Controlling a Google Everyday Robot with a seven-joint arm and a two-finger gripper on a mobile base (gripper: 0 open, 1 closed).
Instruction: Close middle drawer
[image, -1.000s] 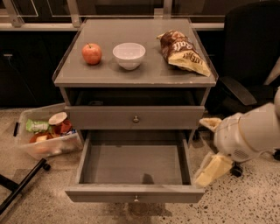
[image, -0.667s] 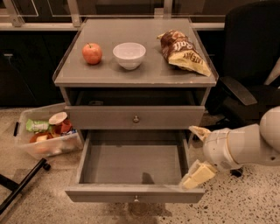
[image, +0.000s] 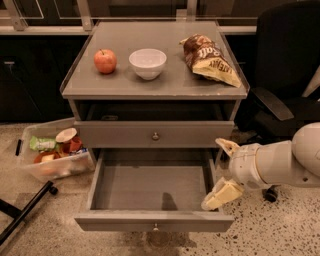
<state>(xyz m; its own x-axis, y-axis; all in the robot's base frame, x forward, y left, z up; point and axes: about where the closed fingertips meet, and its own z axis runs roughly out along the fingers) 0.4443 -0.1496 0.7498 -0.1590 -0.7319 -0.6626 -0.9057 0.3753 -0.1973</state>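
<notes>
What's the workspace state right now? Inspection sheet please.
Surface: cabinet top, grey, carrying items.
Job's things: middle drawer pulled far out, nothing inside.
Clutter: apple, white bowl and chip bag on top; plastic bin of packets on the floor, left.
Grippers: gripper at the drawer's right side near the front, fingers open, holding nothing.
Cables: nothing seen.
Surroundings: black office chair on the right.
</notes>
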